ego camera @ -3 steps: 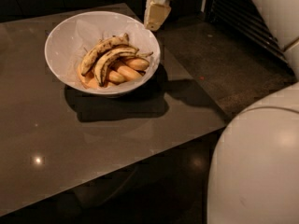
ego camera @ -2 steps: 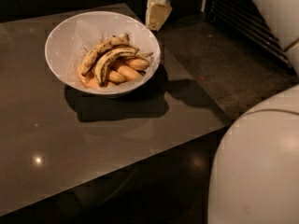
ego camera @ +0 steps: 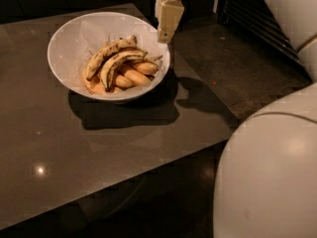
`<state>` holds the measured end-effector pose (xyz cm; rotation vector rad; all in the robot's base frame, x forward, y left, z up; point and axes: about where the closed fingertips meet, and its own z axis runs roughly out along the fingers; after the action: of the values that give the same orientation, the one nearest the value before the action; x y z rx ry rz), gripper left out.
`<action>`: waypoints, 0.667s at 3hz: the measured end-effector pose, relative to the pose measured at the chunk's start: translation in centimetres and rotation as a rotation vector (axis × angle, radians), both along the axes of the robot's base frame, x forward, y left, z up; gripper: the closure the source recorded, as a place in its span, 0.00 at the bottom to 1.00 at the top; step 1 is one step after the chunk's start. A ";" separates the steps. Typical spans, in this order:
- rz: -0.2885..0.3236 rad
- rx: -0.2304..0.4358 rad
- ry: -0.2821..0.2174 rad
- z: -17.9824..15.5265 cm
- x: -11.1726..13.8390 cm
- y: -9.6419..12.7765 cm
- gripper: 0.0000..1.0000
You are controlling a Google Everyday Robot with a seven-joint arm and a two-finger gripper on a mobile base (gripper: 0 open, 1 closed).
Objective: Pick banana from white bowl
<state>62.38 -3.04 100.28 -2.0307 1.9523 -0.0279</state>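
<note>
Hovering beside the smooth white bowl (ego camera: 69, 48), the cream claw (ego camera: 165, 32), grip state unclear, overlooks the curved, brown-streaked banana (ego camera: 117, 63).

We see the curved, brown-speckled banana (ego camera: 117, 63) lying in the white bowl (ego camera: 67, 38), far left; our gripper (ego camera: 165, 36) hangs by its right rim.

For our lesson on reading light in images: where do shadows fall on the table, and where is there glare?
In the camera view, the white bowl casts a dark shadow toward the near right; the gripper, hanging by the bowl's far right rim, throws its own shadow further right; a small glare spot shines on the table near its front left.
</note>
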 end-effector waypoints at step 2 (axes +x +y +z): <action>0.001 0.023 -0.029 0.1 0.7 0.4 0.00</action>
<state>63.09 -2.61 100.43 -2.0055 1.9261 -0.0348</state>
